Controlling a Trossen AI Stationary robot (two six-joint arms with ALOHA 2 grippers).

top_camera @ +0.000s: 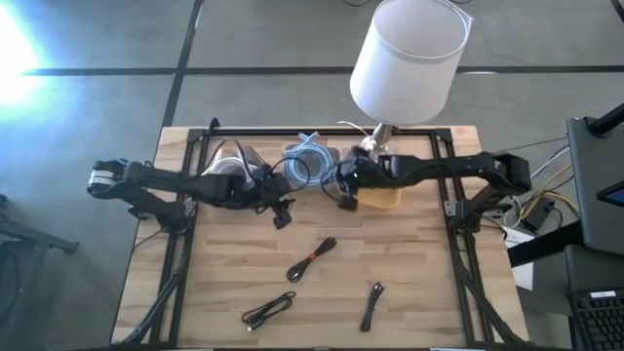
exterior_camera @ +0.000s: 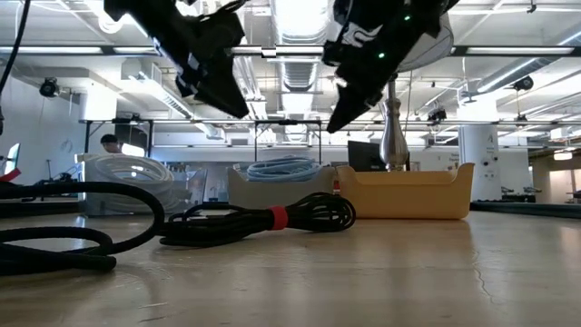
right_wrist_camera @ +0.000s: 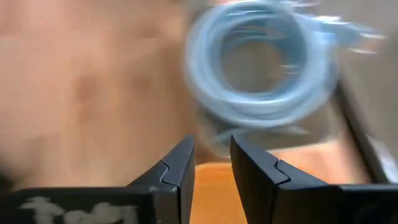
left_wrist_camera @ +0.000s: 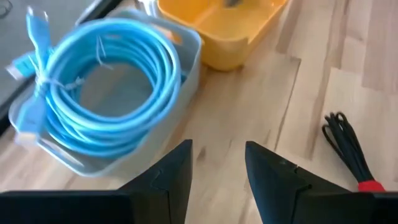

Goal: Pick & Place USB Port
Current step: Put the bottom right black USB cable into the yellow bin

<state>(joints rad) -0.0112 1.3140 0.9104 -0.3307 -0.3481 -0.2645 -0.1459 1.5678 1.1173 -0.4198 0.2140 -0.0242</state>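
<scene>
Landmark for everything here is the yellow bin [top_camera: 382,198] at the back of the bench [top_camera: 419,292].

Left gripper [top_camera: 281,216] hangs above the bench, off the near-left side of the yellow bin and just in front of the grey tray [left_wrist_camera: 186,68] that holds the blue cable coil [left_wrist_camera: 106,81]. Its fingers [left_wrist_camera: 171,180] stand apart with bare wood showing between them; nothing held.

Right gripper [top_camera: 345,200] is at the yellow bin's left edge, raised clear of the bench. Its fingers [right_wrist_camera: 180,168] show a narrow gap with nothing in it that I can see, so I read it as released and empty.

The task's things, as I take it, are the black cables on the bench. The black cable with red tie [top_camera: 312,260] lies in front of the yellow bin, well apart from it. Second black cable [top_camera: 268,312] sits further forward and to the left. Third black cable [top_camera: 372,305] lies further forward again, almost straight out from the yellow bin. None is touched by either gripper.

Risks as I judge them:
- Both grippers are close together beside the yellow bin; a move by either could clip the other arm.
- The lamp [top_camera: 408,58] stands just behind the yellow bin; a high swing could hit its shade.
- Bundled cables are floppy; a pinch on one loop may drag or slip.
</scene>
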